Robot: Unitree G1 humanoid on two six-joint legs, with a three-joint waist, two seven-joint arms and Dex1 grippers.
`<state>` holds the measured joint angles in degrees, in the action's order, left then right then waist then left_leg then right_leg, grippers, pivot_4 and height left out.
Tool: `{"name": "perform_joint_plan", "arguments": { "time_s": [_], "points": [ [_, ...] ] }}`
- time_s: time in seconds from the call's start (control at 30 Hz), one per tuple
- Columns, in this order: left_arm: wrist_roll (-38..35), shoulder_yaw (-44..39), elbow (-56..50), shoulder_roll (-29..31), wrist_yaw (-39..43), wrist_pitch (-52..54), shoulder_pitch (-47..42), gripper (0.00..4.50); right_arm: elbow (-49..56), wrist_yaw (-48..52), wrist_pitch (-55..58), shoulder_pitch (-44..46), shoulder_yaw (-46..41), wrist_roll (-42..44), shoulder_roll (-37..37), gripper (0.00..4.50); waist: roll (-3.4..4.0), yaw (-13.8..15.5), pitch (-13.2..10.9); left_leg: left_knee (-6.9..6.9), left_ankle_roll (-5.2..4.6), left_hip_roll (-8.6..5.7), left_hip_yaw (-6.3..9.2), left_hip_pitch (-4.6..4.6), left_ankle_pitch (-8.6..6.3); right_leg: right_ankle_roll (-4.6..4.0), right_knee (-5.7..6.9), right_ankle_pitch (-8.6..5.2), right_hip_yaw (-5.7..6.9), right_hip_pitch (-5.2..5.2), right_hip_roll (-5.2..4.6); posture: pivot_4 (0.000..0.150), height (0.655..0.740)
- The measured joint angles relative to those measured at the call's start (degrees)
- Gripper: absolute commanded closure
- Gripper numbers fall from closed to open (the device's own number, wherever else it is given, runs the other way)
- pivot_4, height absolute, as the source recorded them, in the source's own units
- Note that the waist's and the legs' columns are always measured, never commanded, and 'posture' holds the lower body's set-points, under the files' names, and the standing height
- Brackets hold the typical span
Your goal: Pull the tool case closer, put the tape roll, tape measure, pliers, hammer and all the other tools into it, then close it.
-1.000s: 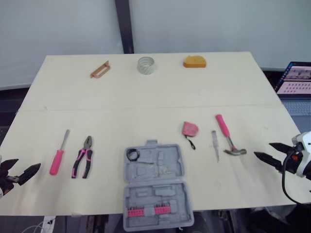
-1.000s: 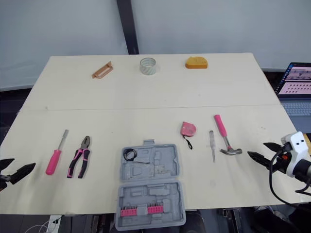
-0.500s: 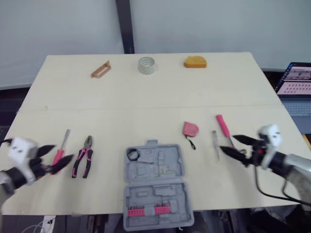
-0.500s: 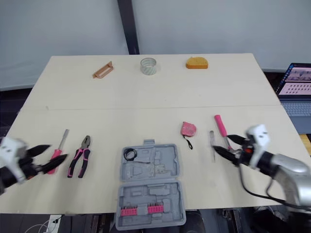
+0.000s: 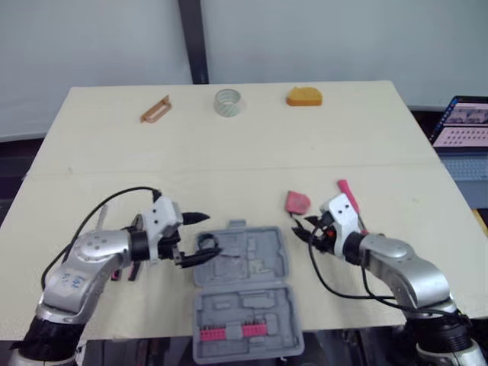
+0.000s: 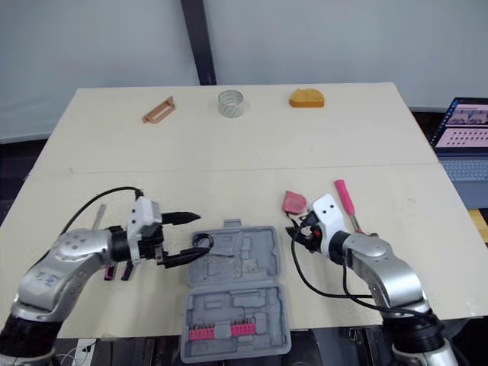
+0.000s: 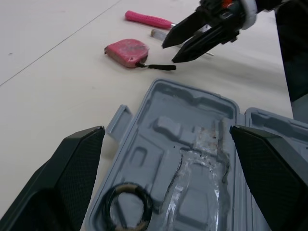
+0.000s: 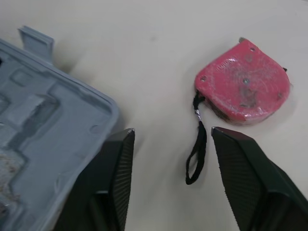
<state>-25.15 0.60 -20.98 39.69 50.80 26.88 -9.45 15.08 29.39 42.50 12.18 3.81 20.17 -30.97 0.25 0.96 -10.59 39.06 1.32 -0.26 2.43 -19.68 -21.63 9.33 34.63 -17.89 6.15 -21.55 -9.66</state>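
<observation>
Both left fingers (image 6: 181,216) and right fingers (image 8: 243,178) gape near opposite tool case (image 6: 244,255) edges.

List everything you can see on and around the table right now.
table: one, pale wood.
tool case: one, grey, open, near edge at centre.
black ring: one, inside the case.
bit row: one, pink, in the case's near half.
tape measure: one, pink, right of the case.
hammer: one, pink handle, beyond the right gripper.
pliers: one, pink and black, partly behind the left arm.
screwdriver: one, grey shaft showing, left of the pliers.
tape roll: one, pale, far edge.
brown bracket: one, far left.
orange block: one, far edge.
laptop: one, off the table's right.
left gripper: open, at the case's left edge.
right gripper: open, by the tape measure.
</observation>
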Motion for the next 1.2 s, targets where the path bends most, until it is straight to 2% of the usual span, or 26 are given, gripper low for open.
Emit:
{"name": "perform_joint_plan", "arguments": {
  "time_s": [0.4,1.2],
  "points": [
    [3.1,5.2,1.2,-2.5,0.5,-3.4,-3.0,0.00,-10.4,-0.1,-6.2,3.3,1.6,-5.0,4.4,1.74,0.00,-0.4,0.0,0.00,0.00,0.01,0.00,0.00,0.00,0.00,0.01,0.00,0.00,-0.01,0.01,0.150,0.7400],
    [5.5,6.4,1.6,-3.6,-0.9,-3.6,-3.5,0.00,-15.8,1.4,-10.1,6.2,3.3,-8.7,8.7,1.74,0.01,-1.2,0.0,-0.01,0.00,0.02,0.02,0.02,0.00,0.00,0.01,0.00,0.01,-0.01,0.02,0.150,0.7400]
  ]
}}
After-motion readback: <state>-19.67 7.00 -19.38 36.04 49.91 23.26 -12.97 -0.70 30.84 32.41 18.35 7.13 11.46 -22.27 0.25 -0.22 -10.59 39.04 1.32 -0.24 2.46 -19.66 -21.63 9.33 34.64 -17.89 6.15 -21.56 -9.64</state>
